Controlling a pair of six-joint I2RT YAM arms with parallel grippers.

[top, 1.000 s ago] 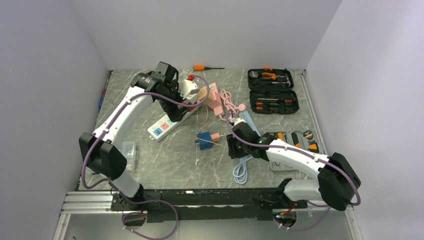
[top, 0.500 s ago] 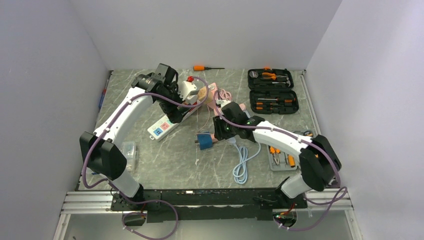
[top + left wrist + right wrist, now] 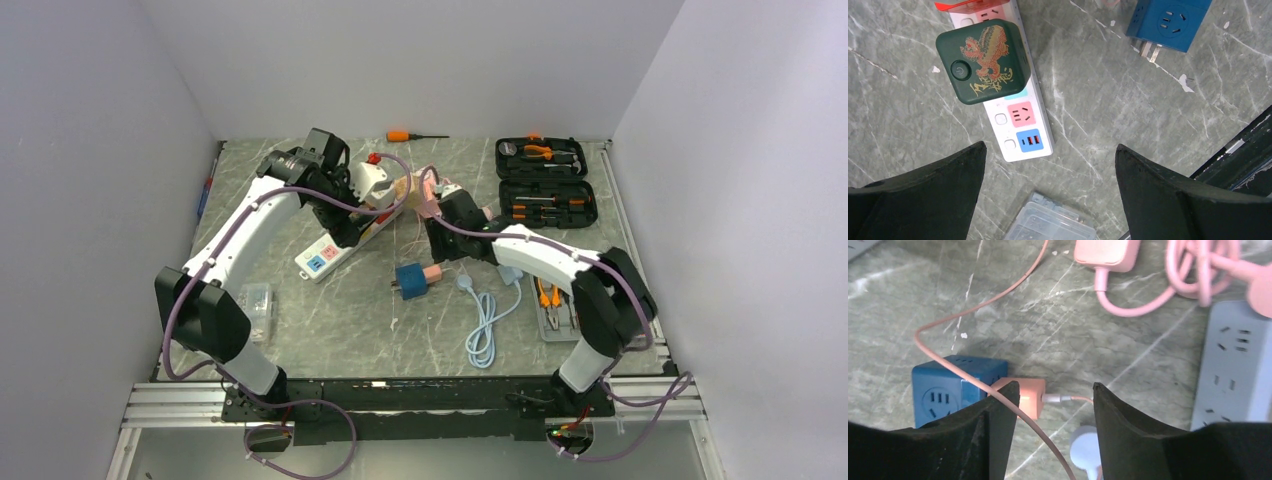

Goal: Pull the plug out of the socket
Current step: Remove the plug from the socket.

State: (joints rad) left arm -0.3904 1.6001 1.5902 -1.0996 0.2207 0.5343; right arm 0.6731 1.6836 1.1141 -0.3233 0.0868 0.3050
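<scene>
Released, the right pincer (image 3: 1052,390) should drop squarely astride the pink plug (image 3: 1032,397), clear of the blue socket cube (image 3: 943,395), then clench.

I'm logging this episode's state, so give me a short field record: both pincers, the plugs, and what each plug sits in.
left pincer: open, empty, hovering over the white plastic power strip
right pincer: open, empty, above the pink square plug
dark green cube adapter: dragon print on top, plugged into the white plastic power strip
pink square plug: seated against the side of the blue cube socket
task status: neither plug is gripped or pulled out yet
</scene>
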